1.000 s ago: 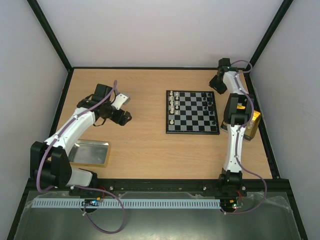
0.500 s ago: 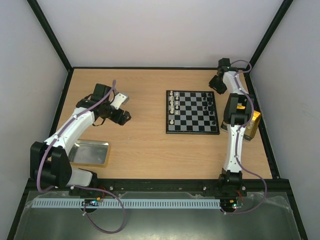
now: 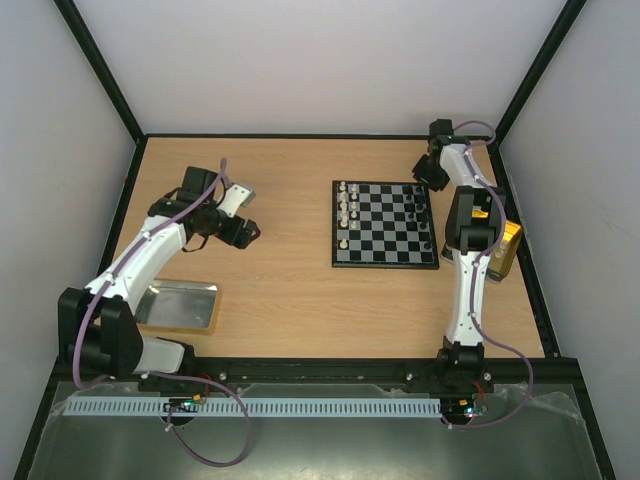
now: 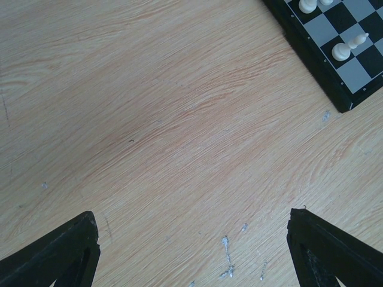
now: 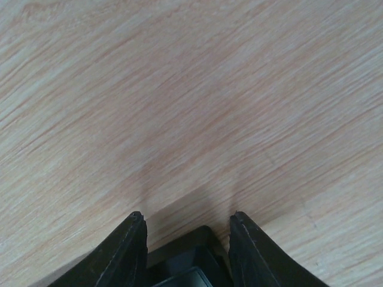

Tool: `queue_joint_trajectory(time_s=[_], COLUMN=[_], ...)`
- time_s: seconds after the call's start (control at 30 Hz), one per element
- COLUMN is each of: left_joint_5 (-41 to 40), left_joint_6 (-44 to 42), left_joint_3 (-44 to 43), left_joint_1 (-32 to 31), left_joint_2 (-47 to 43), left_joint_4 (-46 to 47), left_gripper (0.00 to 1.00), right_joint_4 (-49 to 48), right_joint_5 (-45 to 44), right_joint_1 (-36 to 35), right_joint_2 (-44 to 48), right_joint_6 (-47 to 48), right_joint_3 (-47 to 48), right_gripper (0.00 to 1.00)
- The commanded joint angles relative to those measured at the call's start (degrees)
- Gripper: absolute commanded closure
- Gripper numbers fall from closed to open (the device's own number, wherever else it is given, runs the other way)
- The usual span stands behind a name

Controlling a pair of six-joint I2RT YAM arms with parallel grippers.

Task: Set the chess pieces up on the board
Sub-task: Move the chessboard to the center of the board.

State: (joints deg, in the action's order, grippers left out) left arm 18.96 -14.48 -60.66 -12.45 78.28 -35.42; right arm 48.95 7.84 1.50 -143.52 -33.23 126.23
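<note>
The board (image 3: 385, 225) lies right of the table's middle. Several white chess pieces (image 3: 345, 205) stand on its left columns and several black ones (image 3: 420, 205) on its right columns. My left gripper (image 3: 245, 232) is left of the board, open wide and empty over bare wood (image 4: 191, 239). In its wrist view the board's corner (image 4: 335, 66) shows with white pieces (image 4: 342, 50). My right gripper (image 3: 430, 172) is low at the board's far right corner, part shut and empty (image 5: 187, 216). The dark board corner (image 5: 191, 257) shows between its fingers.
A silver tray (image 3: 180, 305) lies near the left arm's base. A gold tray (image 3: 503, 245) sits right of the board, partly under the right arm. Black frame rails edge the table, with white walls behind them.
The left arm has shifted slightly back and left. The right gripper has moved slightly left at the board's far right corner. The left gripper stays open; the right is part shut.
</note>
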Motion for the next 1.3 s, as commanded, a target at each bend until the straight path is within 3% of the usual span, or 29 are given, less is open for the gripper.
queue_joint_trajectory(time_s=[0.0, 0.73, 1.27], left_joint_5=[1.2, 1.7, 1.6], left_joint_6=[0.7, 0.8, 1.6], left_joint_3=[-0.3, -0.3, -0.3], left_joint_1=[0.6, 2.2, 3.4], left_joint_2=[-1.5, -3.2, -3.8], left_joint_4=[-0.2, -0.3, 0.0], left_gripper=[0.14, 0.14, 0.14], right_joint_4=[3.5, 0.8, -12.8], right_joint_5=[0.9, 2.9, 4.9], right_joint_1=[-0.7, -5.9, -12.2], right_joint_2=[0.6, 4.3, 22.9], right_joint_6=[0.3, 2.3, -2.9], right_joint_3=[-4.3, -12.1, -41.2], right_gripper=[0.64, 0.64, 0.63])
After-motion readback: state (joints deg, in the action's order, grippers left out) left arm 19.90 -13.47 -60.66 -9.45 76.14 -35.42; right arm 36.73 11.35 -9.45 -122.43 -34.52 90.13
